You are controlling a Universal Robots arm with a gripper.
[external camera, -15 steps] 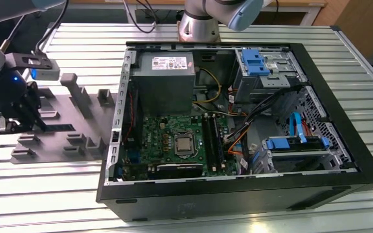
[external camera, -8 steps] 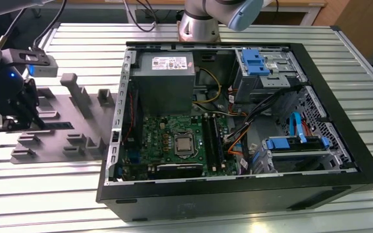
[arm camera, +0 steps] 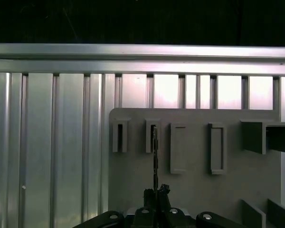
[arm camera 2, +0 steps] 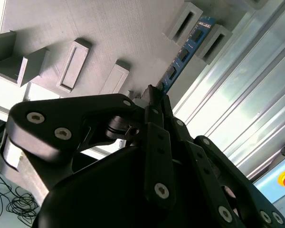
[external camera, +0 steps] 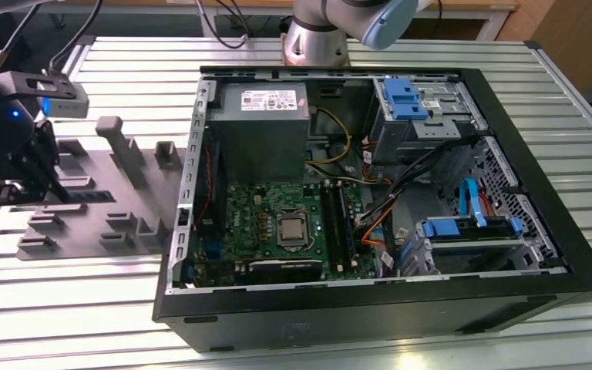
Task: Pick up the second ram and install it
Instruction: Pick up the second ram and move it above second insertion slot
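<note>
**Exterior view.** Tool point(external camera: 31, 189) at the exterior view's left, low over the grey holder tray point(external camera: 121, 193) on the slatted aluminium surface point(external camera: 70, 308). Open computer case point(external camera: 378, 312) well apart, toward the exterior view's right. Motherboard point(external camera: 275, 223) inside, with long black memory slots point(external camera: 339, 223) beside the processor socket.

**Second wrist view.** Second ram point(arm camera 2: 186, 51): blue stick with black chips, held with its long edge down. Far end in the air, seen between two slotted posts point(arm camera 2: 187, 19) of the tray. Tool point(arm camera 2: 154, 95) drawn tight onto the near part of the stick, apparently clamped on it. Stick already clear of the tray.

**First wrist view.** Second ram point(arm camera: 155, 152) edge-on, a thin dark line from over a tray slot to the tool point(arm camera: 156, 192). Appears centred between the fingers.

**Hazards, as judged:**
- Pivoting of the stick if the grip sits away from its middle.
- Slipping, given how thin the pinched edge is.
- Stress on the chips if the pads bear on them.
- Knocking the case wall on the long carry.
- Skewed entry into a memory slot if the board hangs crooked.
</note>
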